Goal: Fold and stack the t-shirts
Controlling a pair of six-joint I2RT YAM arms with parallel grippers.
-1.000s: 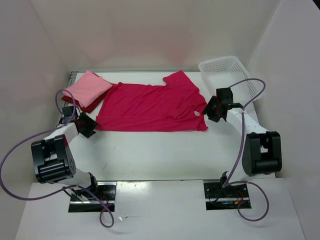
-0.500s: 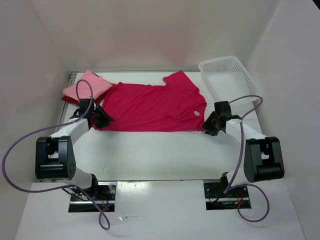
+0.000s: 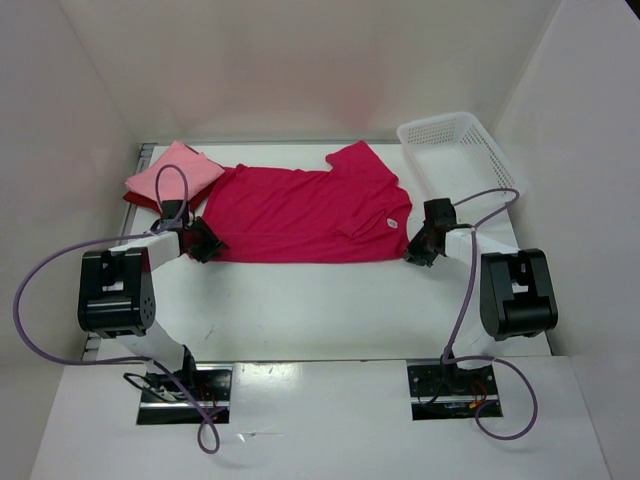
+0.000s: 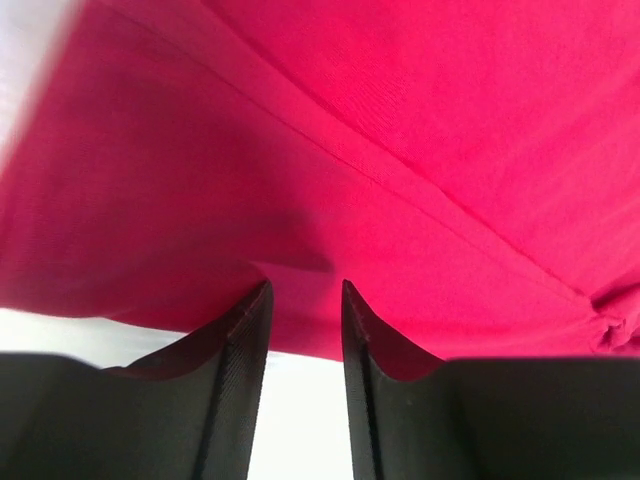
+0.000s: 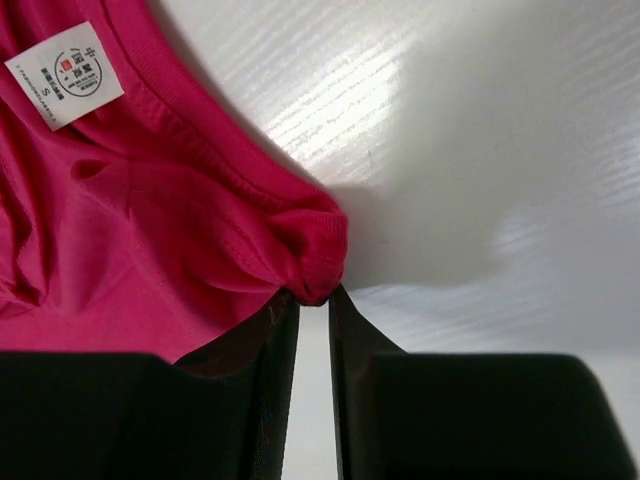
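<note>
A magenta-crimson t-shirt [image 3: 300, 215] lies spread flat across the back of the table. My left gripper [image 3: 208, 243] sits at its near left corner. In the left wrist view the gripper [image 4: 305, 290] has the t-shirt's hem [image 4: 400, 130] between its tips, with a small fold raised there. My right gripper [image 3: 415, 250] is at the near right corner. There the gripper [image 5: 315, 295] pinches a bunched tip of the cloth [image 5: 150, 230]. A folded light pink t-shirt [image 3: 175, 172] rests on a dark red one [image 3: 140, 200] at the back left.
A white lattice basket [image 3: 455, 145] stands at the back right, close behind my right arm. A white size label [image 5: 65, 75] shows on the shirt near the right gripper. White walls enclose the table on three sides.
Both arms moved in to the shirt's near corners, the left one rightward and back, the right one toward the near side. Both grippers narrowed onto the cloth edge.
</note>
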